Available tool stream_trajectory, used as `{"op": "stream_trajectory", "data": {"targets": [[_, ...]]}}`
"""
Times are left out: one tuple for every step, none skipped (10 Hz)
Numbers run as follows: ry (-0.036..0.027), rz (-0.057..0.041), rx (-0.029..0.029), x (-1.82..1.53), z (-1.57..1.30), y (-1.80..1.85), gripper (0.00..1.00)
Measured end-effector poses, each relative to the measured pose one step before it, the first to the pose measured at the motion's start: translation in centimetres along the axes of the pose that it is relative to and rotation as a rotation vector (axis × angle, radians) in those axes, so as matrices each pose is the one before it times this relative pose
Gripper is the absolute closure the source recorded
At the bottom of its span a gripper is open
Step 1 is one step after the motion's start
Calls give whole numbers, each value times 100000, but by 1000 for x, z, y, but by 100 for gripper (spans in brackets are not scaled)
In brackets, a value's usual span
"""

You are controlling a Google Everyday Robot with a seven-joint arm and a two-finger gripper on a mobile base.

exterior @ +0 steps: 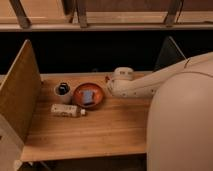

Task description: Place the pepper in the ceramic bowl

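The pincer point(107, 86), just beside the ceramic bowl point(77, 97), is too blurred to read.

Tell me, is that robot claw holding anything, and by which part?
It cannot be told. The gripper is beside the ceramic bowl's right rim, but whether it holds anything does not show.

No text, number, brand or sign can be read in the camera view.

The white bottle point(67, 110) lies on its side on the wooden table point(100, 131). Its body carries a faint label area, but the print on it cannot be read.

The gripper point(108, 89) is at the end of the white arm, just beside the right rim of the ceramic bowl point(78, 98). No marking can be read on the gripper or the arm housing.
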Motion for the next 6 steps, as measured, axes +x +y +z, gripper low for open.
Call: {"op": "stream_trajectory", "data": {"targets": [[-889, -294, -782, -298, 1064, 92, 100], [-913, -644, -1486, -237, 1351, 312, 100], [-965, -862, -1730, -366, 1314, 475, 100], [-1289, -1097, -2275, -537, 1538, 639, 100], [-1169, -1430, -2271, -566, 1283, 780, 100], [-1688, -2568, -3376, -893, 1921, 1248, 100]]}}
